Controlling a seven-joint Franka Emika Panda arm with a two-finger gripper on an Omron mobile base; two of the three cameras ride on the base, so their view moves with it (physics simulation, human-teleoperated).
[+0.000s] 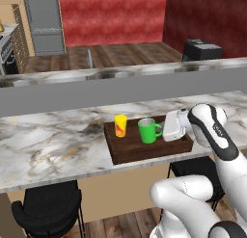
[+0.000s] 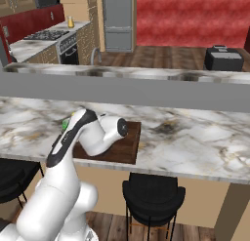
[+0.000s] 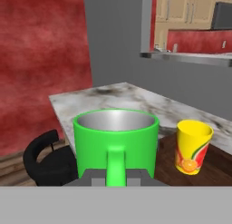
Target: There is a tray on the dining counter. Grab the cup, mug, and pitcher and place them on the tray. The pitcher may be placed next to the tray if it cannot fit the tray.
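Note:
The dark wooden tray (image 1: 130, 149) lies on the marble dining counter (image 1: 48, 140). The yellow cup (image 1: 120, 125) stands upright at the tray's back left. Right of it is the green mug (image 1: 147, 131), upright over the tray, its handle turned towards my hand. My gripper (image 1: 161, 131) is shut on that handle. In the hand view the mug (image 3: 115, 137) is close in front, the handle runs down between my gripper's (image 3: 116, 175) tips, and the cup (image 3: 192, 146) stands to its right. A small amber vessel (image 2: 71, 23), perhaps the pitcher, stands on the far kitchen counter by the stove.
A raised grey ledge (image 1: 120, 87) runs along the counter's far edge. Black stools (image 1: 48, 208) (image 2: 151, 196) stand under the near edge. My arm covers the left part of the tray (image 2: 124, 147) in the right base view.

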